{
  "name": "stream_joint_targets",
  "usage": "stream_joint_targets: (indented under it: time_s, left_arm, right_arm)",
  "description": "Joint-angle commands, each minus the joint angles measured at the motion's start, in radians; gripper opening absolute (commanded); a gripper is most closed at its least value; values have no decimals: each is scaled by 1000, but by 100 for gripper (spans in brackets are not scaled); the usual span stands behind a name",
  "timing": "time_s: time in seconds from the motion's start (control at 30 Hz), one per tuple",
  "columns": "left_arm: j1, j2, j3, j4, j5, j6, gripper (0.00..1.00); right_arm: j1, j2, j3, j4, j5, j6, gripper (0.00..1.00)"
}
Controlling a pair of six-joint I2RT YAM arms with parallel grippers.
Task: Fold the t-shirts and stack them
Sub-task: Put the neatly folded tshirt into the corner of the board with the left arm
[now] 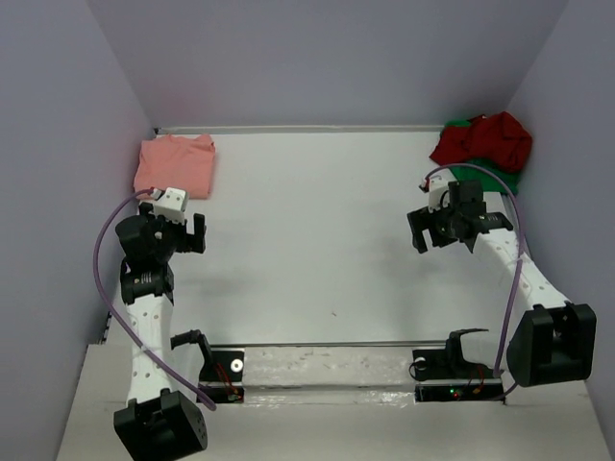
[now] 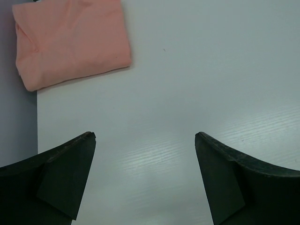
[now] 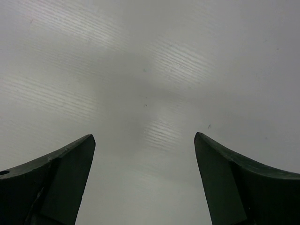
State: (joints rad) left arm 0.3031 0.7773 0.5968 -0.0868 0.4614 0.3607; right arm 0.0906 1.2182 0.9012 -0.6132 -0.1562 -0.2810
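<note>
A white table (image 1: 317,250) stands enclosed by pale lavender walls (image 1: 327,58).

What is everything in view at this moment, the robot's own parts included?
salmon-pink t-shirt: one, salmon-pink, folded, far left corner of the table
dark red t-shirt: one, dark red, crumpled, far right corner
green t-shirt: one, bright green, partly under the dark red t-shirt
table: one, white
walls: three, lavender-grey, around the table
left arm: one, white and black, near left
right arm: one, white and black, near right
left fingers: two, black, open, empty
right fingers: two, black, open, empty
</note>
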Motion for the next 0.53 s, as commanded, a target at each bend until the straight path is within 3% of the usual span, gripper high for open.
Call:
stream_joint_targets:
  time_s: [0.0, 0.1, 0.4, 0.5]
  left_arm:
    - [4, -30, -31, 140, 103, -25, 99]
    - [4, -12, -34, 144, 137, -97, 99]
    - [62, -96, -63, 131, 197, -39, 99]
    - [74, -92, -65, 127, 220, -26, 99]
  right_arm:
    - [-8, -19, 25, 104, 13, 52, 93]
    - [-8, -11, 27, 104, 26, 63, 93]
    - [-8, 29, 19, 89, 60, 27, 93]
    - [-17, -20, -8, 93, -14, 6, 93]
